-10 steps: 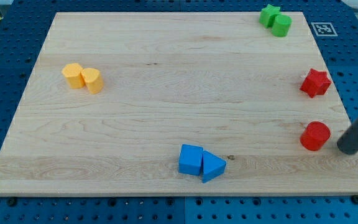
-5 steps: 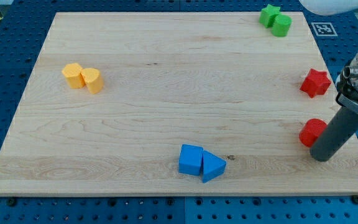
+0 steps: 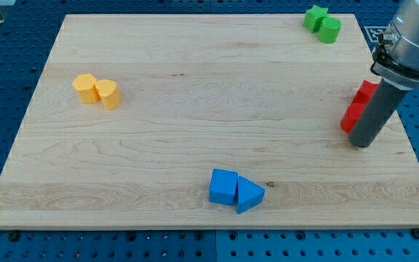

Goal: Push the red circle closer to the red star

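Observation:
The red circle [image 3: 352, 117] sits near the board's right edge, partly hidden behind my rod. The red star [image 3: 364, 91] is just above it, also partly hidden; the two look close or touching. My tip [image 3: 361, 143] rests on the board right below the red circle, against its lower right side. The rod rises from there to the view's upper right.
Two green blocks [image 3: 323, 23] sit at the top right corner. Two yellow blocks [image 3: 97, 91] sit at the left. A blue cube [image 3: 223, 186] and a blue triangle [image 3: 249, 195] sit at the bottom middle. The wooden board [image 3: 195, 109] lies on a blue pegboard.
My tip moved left and then up the view, coming in under the red circle. The red circle slid up toward the red star, from well apart to next to it.

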Robot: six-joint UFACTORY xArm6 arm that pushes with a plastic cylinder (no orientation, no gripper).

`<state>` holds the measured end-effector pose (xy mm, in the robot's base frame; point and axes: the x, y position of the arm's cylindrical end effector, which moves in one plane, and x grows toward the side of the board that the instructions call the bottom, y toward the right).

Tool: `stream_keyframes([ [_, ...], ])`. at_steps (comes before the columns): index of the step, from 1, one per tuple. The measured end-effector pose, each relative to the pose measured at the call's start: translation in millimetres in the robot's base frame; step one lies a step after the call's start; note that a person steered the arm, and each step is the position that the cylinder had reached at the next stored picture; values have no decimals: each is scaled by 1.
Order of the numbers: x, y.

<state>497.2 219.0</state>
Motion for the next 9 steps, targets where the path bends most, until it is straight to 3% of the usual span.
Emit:
stream_keyframes([
  [2, -15, 0],
  [4, -36, -108],
  [6, -178, -160],
  [8, -278, -122],
  [9, -306, -90],
])
